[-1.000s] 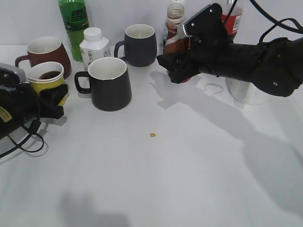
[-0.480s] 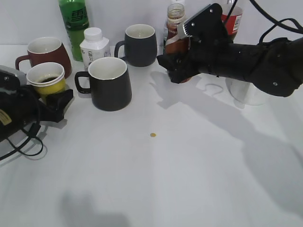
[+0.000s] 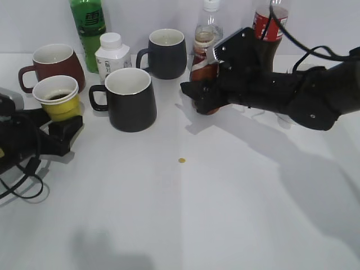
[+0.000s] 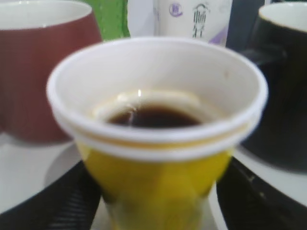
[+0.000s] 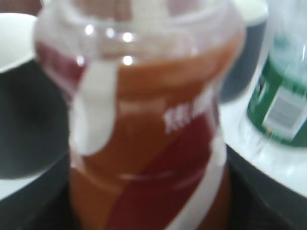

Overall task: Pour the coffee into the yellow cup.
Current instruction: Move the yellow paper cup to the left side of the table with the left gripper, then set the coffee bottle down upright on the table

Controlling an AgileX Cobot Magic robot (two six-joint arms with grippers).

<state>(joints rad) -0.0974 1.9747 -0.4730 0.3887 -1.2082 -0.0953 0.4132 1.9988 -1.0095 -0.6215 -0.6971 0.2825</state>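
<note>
Right fingers (image 3: 198, 100) clamped on coffee bottle (image 3: 205, 70); left fingers (image 3: 70, 122) apart around yellow cup (image 3: 58, 99); tipping risk on release.

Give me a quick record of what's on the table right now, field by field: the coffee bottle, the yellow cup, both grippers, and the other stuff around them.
coffee bottle: upright, uncapped, near the table's back edge
right gripper: closed around the coffee bottle's lower body
yellow cup: upright, dark liquid in the bottom
left gripper: fingers flank the cup's base; contact unclear
black mug: right of the cup, empty
dark red mug: behind the cup
background: green bottle, white bottle, dark grey mug, cola bottle
</note>
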